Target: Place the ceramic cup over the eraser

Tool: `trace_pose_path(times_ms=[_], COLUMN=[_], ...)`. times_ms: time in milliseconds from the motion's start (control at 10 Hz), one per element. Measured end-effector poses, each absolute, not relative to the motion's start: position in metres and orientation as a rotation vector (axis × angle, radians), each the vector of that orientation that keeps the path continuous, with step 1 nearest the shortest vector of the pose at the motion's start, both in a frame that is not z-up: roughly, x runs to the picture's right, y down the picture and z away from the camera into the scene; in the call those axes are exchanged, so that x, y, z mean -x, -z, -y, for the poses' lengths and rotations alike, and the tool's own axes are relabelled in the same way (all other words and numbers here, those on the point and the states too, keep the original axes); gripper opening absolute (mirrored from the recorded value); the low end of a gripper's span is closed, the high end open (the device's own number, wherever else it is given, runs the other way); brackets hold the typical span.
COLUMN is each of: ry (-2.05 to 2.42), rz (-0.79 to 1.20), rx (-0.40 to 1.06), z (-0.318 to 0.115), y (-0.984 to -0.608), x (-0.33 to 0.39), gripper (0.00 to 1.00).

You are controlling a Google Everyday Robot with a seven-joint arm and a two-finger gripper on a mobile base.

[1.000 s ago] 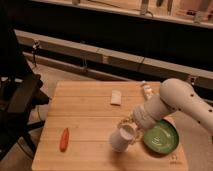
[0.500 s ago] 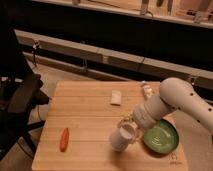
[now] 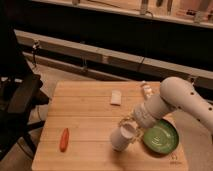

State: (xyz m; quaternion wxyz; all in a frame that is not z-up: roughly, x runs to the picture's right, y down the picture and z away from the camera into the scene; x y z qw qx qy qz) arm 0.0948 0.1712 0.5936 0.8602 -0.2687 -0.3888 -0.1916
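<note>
While the gripper (image 3: 131, 125) clasps one cup (image 3: 121, 141) near the front edge, one eraser (image 3: 116, 97) lies toward the bench's (image 3: 85, 110) back edge, one carrot (image 3: 64, 139) front-left, one green plate (image 3: 161, 137) front-right.

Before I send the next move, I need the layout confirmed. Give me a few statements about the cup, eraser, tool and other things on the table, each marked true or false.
1. The ceramic cup covers the eraser. False: the eraser lies uncovered farther back on the table, apart from the cup.
2. The tool is at the cup's rim, near the table's front. True.
3. The green plate sits to the right of the cup in the view. True.
4. The orange object lies in the green plate. False: it lies on the bare wood near the front left.
</note>
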Motion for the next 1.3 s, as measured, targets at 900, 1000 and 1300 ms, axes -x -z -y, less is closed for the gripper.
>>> trace_pose_path(times_ms=[900,1000,1300], ry=[0.372,0.369,0.361], rz=[0.799,0.799,0.800], rx=[0.595,0.600,0.602], z=[-0.1766,-0.1778,-0.1777], y=[-0.6009,-0.6023,-0.6032], x=[-0.0979,-0.0977,-0.0994], gripper=[0.80,0.80,0.80])
